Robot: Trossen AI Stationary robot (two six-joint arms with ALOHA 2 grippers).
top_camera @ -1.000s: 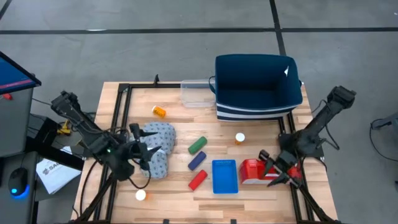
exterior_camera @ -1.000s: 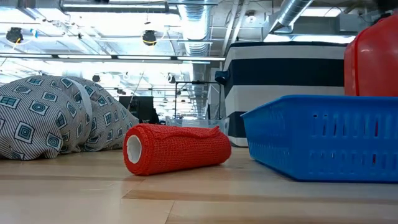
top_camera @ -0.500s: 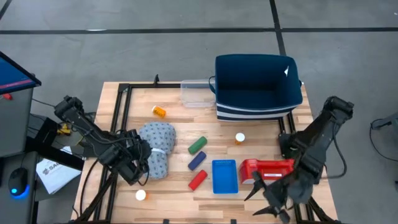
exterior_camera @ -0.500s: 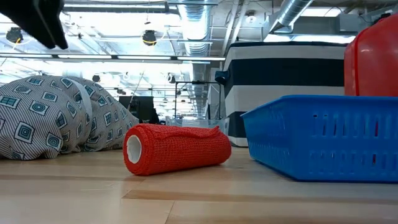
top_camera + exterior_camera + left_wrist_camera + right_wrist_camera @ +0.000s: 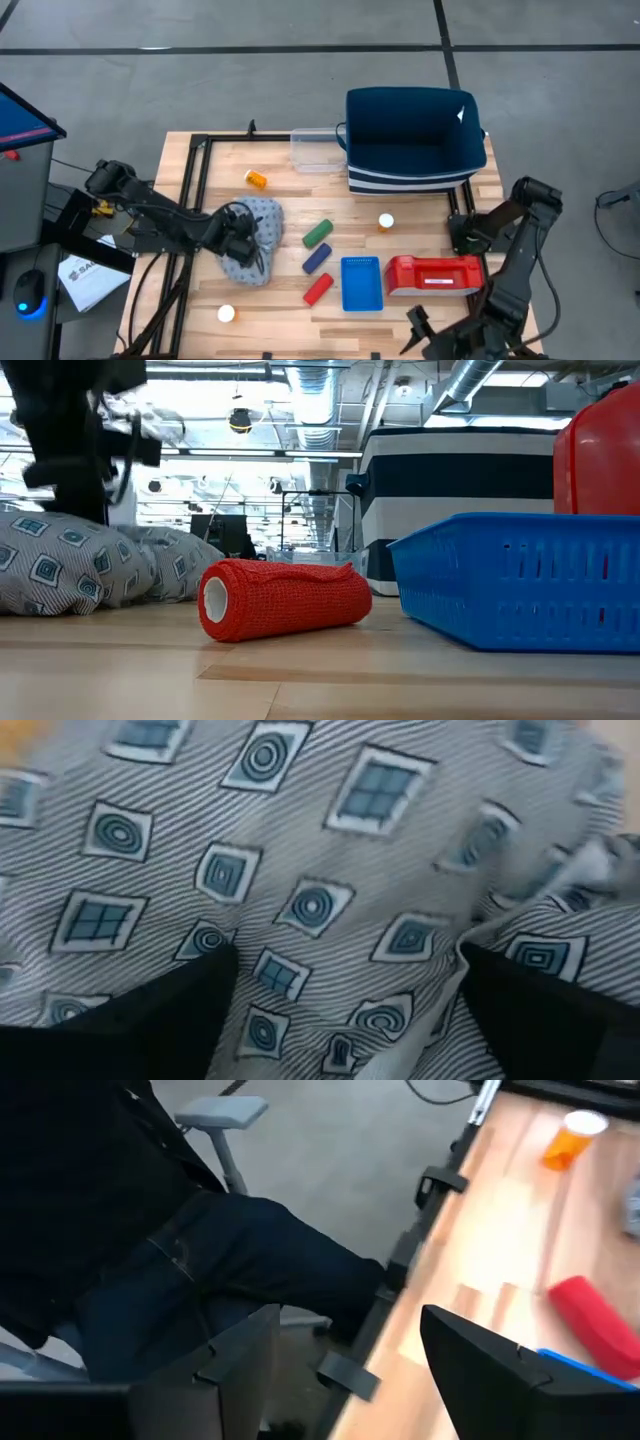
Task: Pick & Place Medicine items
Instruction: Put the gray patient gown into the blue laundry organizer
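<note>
Three orange pill bottles with white caps are on the table: one lying near the far left [image 5: 257, 179], one standing mid-table [image 5: 386, 222], and one by the near edge [image 5: 226, 313], also seen as the bottle [image 5: 570, 1138] in the right wrist view. My left gripper [image 5: 243, 238] [image 5: 345, 960] is open and down on the patterned cloth bag [image 5: 250, 240], far from every bottle. My right gripper [image 5: 425, 335] [image 5: 350, 1320] is open, hanging past the table's near edge and touching nothing. My left gripper comes down from above onto the top of the patterned cloth bag [image 5: 330, 900], its two fingers [image 5: 160, 1020] spread wide with cloth bulging between them. The bag lies on the table, and its top [image 5: 60, 535] looks pushed down under the gripper.
A dark blue bin [image 5: 415, 140] and a clear tub [image 5: 315, 150] stand at the far side. Green [image 5: 318, 233], blue [image 5: 317, 258] and red [image 5: 319, 289] rolls, a blue basket [image 5: 362, 283] and a red box [image 5: 435, 275] fill the middle. A seated person's legs [image 5: 200, 1270] are by the near edge.
My left gripper has come down on the cloth bag; the bag's top now sits lower in the low view. My right gripper has drawn back from beside the red box toward the near edge and past it.
</note>
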